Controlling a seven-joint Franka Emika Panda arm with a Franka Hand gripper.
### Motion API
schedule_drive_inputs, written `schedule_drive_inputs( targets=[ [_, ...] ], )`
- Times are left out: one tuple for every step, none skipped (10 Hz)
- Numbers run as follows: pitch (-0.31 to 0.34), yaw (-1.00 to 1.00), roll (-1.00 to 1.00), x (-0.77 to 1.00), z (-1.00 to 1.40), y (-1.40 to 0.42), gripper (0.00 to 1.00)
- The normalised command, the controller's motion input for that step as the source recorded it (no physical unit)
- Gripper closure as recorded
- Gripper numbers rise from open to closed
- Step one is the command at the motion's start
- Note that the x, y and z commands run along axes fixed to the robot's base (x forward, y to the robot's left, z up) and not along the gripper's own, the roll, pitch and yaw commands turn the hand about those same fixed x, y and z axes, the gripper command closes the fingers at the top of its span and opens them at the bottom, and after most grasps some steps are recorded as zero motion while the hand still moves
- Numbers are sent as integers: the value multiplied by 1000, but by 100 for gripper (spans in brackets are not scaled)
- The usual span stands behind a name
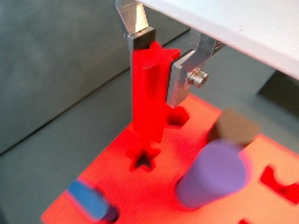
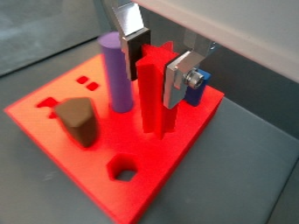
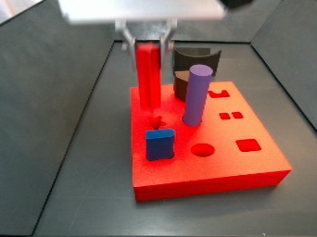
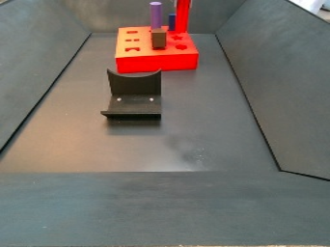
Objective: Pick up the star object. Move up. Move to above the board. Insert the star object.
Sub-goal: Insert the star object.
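The hand (image 1: 162, 59) is closed on the top of one tall red star object (image 1: 147, 105), a finger (image 2: 179, 79) on each side. Straight below the hand, the peg's bottom hangs just above the star hole of the one red board (image 3: 247, 171). Beside the hand stand one purple cylinder (image 3: 197, 95) and one blue block (image 3: 160, 144). One brown piece (image 2: 79, 120) stands farther off.

Slim red star object (image 1: 149, 105) upright, base above board (image 3: 242, 167) star cutout, end effector (image 1: 163, 54) gripping top

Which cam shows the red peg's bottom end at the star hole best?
A wrist view: the red peg, between the claw fingers, hangs above the board near the hole. A side view shows it partly; the remaining views show it less well.
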Motion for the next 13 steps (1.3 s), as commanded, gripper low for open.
schedule_drive_inputs(
  targets=[
    [-166,169,60,0,-706,-363,100],
    [-117,49,141,89,-694,-163,100],
    [0,0,267,114,-531,-14,100],
    [0,-60,156,46,-289,0,100],
    [0,-126,69,0,-137,0,100],
    [31,-657,76,203,-223,0,100],
    [3,-777,41,223,-214,0,100],
    [0,-214,0,0,0,0,100],
    [0,0,0,29,-9,0,100],
    [1,-17,44,243,-206,17,100],
    [29,0,80,363,-274,74,100],
    [4,0,67,406,-286,29,100],
    [0,-57,6,269,-94,0,100]
  ],
)
